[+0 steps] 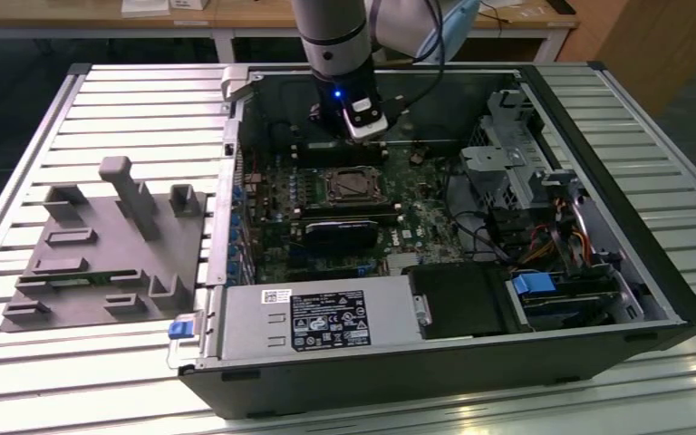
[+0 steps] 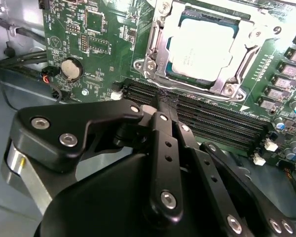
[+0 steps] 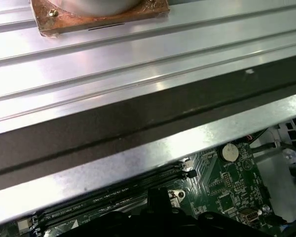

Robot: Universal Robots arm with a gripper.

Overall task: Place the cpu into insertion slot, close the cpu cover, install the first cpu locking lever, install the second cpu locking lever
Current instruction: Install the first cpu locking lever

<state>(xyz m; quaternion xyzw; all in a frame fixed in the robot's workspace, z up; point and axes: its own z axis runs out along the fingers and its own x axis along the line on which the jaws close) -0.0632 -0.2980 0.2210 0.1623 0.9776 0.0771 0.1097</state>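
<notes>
The exterior view looked down on the open computer case from above its front. My second wrist view stared closely past my pincer at the motherboard; both wrist views shared the memory slots.

I am working in a robotics lab or workshop: an opened computer case lies on a ribbed aluminium table, a grey holder block sits beside the case, and wooden desks stand behind it.
</notes>
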